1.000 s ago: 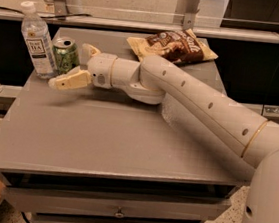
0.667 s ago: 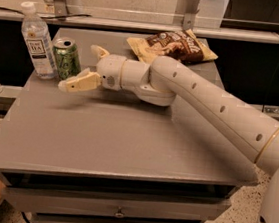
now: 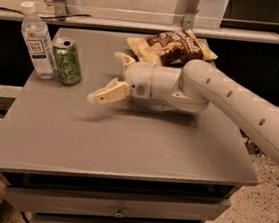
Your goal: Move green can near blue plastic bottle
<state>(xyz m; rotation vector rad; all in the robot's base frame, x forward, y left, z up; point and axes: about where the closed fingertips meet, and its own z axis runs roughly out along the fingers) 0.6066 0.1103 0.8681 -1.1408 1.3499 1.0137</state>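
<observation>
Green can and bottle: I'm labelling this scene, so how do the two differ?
The bottle is taller than the can. The bottle is clear plastic with a white cap; the can is shiny green metal with a silver top. Both stand upright, side by side, at the back left of the table. The tool hangs open and empty, right of the can in the view.

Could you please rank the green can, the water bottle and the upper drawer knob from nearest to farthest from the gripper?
From the gripper, open above the tabletop:
1. green can, beside the bottle.
2. blue plastic bottle, at the back corner.
3. upper drawer knob, below the table's front edge.
</observation>
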